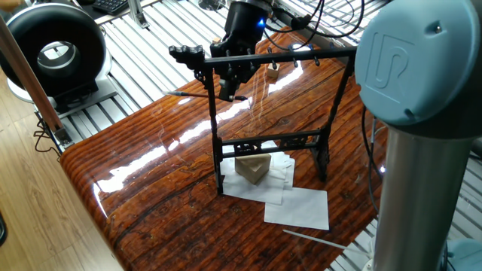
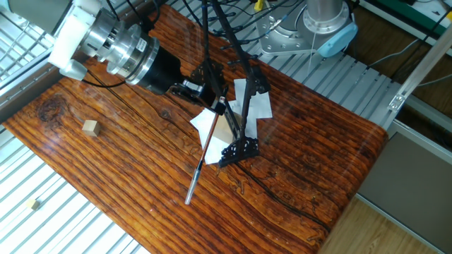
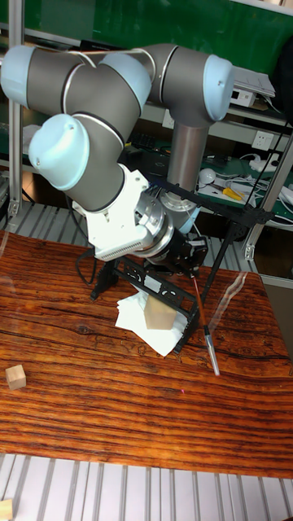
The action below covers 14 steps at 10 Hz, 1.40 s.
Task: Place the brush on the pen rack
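The pen rack (image 1: 301, 55) is a tall black frame standing mid-table, its top crossbar carrying small pegs. My gripper (image 1: 228, 84) is at the left end of that crossbar, just behind it. It is shut on the upper end of the brush (image 1: 188, 92), a thin dark stick that juts out leftward from the fingers. In the other fixed view the brush (image 2: 201, 159) slants away from the gripper (image 2: 212, 99) past the rack (image 2: 240, 144). The tall fixed view shows the brush (image 3: 207, 338) pointing down toward the tabletop in front of the rack (image 3: 236, 210).
White paper sheets (image 1: 297, 207) and a tan wedge block (image 1: 252, 167) lie under the rack. A small wooden cube (image 2: 89, 127) sits far off on the table. A pale thin rod (image 1: 312, 237) lies at the table edge. The arm's grey column (image 1: 422, 150) stands close on the right.
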{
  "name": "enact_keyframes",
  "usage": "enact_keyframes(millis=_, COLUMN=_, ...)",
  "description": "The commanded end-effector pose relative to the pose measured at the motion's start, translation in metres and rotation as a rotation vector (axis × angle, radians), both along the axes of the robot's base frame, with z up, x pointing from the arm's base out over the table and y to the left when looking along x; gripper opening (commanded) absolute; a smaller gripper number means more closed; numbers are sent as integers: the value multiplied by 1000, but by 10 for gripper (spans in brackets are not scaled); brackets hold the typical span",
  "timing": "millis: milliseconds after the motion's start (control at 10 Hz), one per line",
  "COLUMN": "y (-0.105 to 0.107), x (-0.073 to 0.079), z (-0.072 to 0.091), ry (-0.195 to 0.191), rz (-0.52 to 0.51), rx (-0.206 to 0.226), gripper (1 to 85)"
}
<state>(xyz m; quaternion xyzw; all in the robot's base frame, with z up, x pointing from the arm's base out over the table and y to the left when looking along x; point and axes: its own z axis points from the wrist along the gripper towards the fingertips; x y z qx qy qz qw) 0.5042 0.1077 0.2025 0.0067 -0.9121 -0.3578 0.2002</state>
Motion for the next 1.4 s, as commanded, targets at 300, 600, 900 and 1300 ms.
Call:
enact_keyframes(millis=300, y=5, x=16, z=-4, ry=-31, rz=-69, rx=-9, gripper=10)
enact_keyframes(millis=600, y=9, x=39, z=-9, ry=-82, rz=-144, rx=-16, gripper=10)
enact_keyframes(millis=900, y=6, x=50, z=-14, ry=-116, rz=-176, rx=-39, gripper=10)
enact_keyframes(millis=1300, y=-15, x=45, z=6, ry=-51, rz=-106, rx=39, gripper=10)
